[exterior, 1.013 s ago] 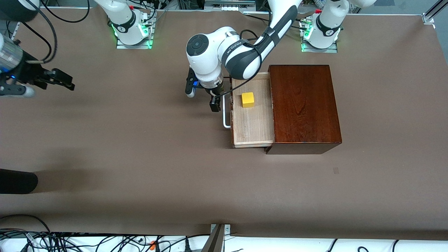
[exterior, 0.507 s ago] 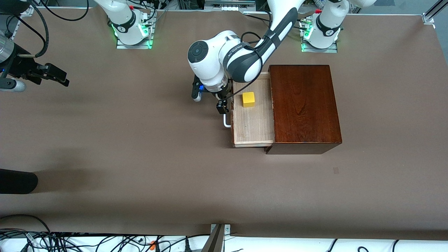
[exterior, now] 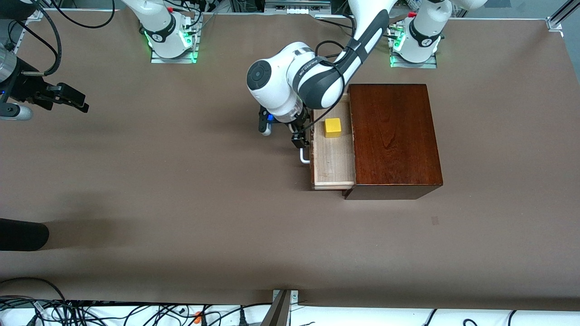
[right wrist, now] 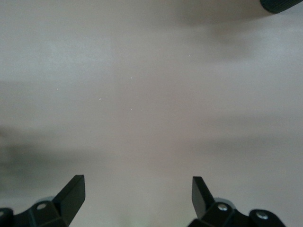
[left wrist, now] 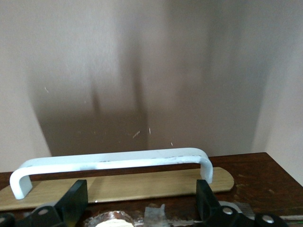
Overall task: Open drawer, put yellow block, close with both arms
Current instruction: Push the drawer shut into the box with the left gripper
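Observation:
The drawer (exterior: pixel 334 163) sticks partly out of the dark brown box (exterior: pixel 392 136). The yellow block (exterior: pixel 332 127) lies in its pale tray, at the end farther from the front camera. My left gripper (exterior: pixel 297 135) is open at the drawer's front, against the white loop handle (exterior: pixel 304 156). In the left wrist view the handle (left wrist: pixel 109 161) lies just past my open left gripper (left wrist: pixel 139 194), over the reddish-brown drawer front (left wrist: pixel 251 168). My right gripper (exterior: pixel 68 97) is open and empty over bare table at the right arm's end; the right wrist view shows its spread fingers (right wrist: pixel 71 191).
A dark rounded object (exterior: pixel 20 234) juts in at the table's edge toward the right arm's end, nearer to the front camera. Cables lie along the table's near edge (exterior: pixel 136 312). The brown table cover (exterior: pixel 181 203) is bare around the box.
The drawer has slid partway into the box with the yellow block inside. My left gripper moved with it toward the box. My right gripper drew back a little toward the table's end.

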